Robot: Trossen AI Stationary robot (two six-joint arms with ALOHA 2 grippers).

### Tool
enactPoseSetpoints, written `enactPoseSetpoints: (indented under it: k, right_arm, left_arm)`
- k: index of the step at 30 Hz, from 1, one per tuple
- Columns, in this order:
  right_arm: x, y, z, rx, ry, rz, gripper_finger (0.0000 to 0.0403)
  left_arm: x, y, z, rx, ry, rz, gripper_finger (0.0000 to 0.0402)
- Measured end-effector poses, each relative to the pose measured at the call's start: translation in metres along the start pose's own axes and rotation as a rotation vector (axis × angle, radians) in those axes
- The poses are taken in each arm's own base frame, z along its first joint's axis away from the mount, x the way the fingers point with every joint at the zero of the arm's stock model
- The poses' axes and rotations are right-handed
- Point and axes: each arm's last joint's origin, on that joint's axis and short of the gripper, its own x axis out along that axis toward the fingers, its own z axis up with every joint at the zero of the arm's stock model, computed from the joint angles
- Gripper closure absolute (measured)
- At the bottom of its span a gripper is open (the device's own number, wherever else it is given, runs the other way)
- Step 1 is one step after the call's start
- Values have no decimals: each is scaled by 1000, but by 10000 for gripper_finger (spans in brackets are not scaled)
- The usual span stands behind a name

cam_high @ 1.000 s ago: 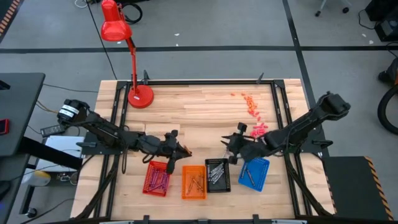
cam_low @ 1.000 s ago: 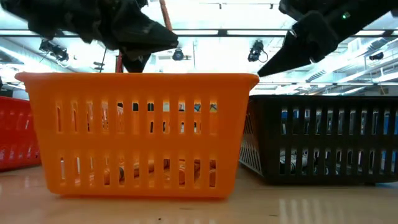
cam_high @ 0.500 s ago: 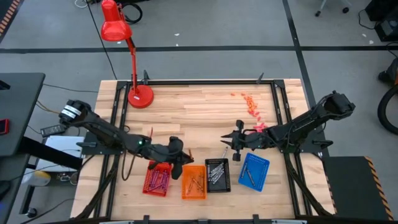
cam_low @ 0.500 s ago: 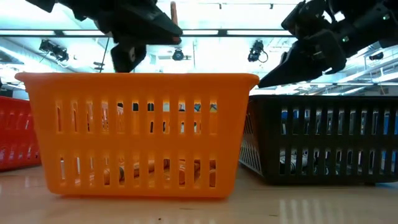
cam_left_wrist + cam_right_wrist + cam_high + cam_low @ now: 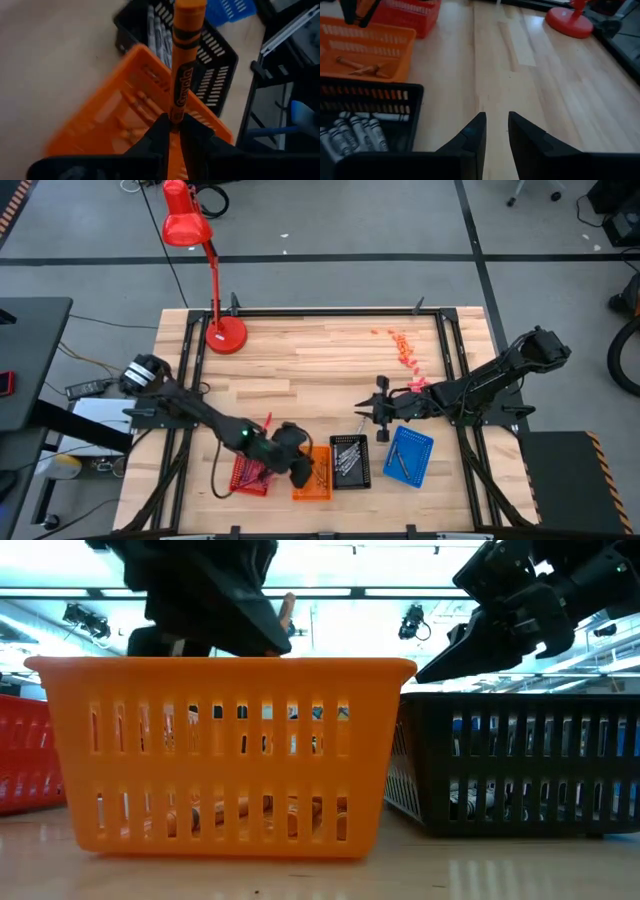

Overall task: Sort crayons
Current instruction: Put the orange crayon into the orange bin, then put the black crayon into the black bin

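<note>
My left gripper [image 5: 300, 467] hangs over the orange tray [image 5: 312, 474], shut on an orange crayon [image 5: 182, 65]. The crayon's free end [image 5: 287, 608] shows above the orange tray's rim [image 5: 220, 668] in the low view. More orange-brown crayons [image 5: 135, 107] lie in that tray. Maroon ones lie in the red tray [image 5: 252, 471], grey-white ones [image 5: 355, 131] in the black tray [image 5: 350, 460] and bluish ones in the blue tray [image 5: 408, 457]. My right gripper [image 5: 372, 412] stands open over bare wood just beyond the black tray, with nothing between its fingers [image 5: 496, 131]. My left gripper pinches the orange crayon by one end [image 5: 176, 114] between its two fingertips. The rest of the crayon sticks out past the fingertips. The fingers slant down from the table's left side. The crayon is lifted clear above the orange tray.
The four trays stand side by side near the table's front edge. A red desk lamp [image 5: 225, 332] stands at the far left. Small pink and orange bits [image 5: 405, 358] lie scattered at the far right. Bare wood [image 5: 310, 370] spreads across the middle.
My left gripper has carried the orange crayon from just beyond the orange tray's far edge down and toward the table's near edge, to a place over the orange tray, rolling its wrist on the way. It has stayed shut on the crayon.
</note>
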Motion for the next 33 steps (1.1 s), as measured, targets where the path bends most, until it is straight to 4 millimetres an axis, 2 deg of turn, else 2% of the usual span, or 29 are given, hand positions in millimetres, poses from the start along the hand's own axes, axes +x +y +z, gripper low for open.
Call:
enactPoseSetpoints:
  k: [5,9,21,25,33]
  right_arm:
    - [0,2,0,1,-3,54,317]
    - [0,2,1,5,-13,64,317]
    - [0,3,4,4,-41,82,317]
    - [0,3,5,-12,-50,82,317]
    - [0,2,6,-20,-65,80,317]
  left_arm:
    - [9,-19,-2,-69,94,39,361]
    - [16,-25,-4,-113,159,46,361]
    - [32,-16,-13,-135,279,97,358]
    - [32,-16,-13,-133,280,104,340]
    - [32,-14,-12,-124,282,112,277]
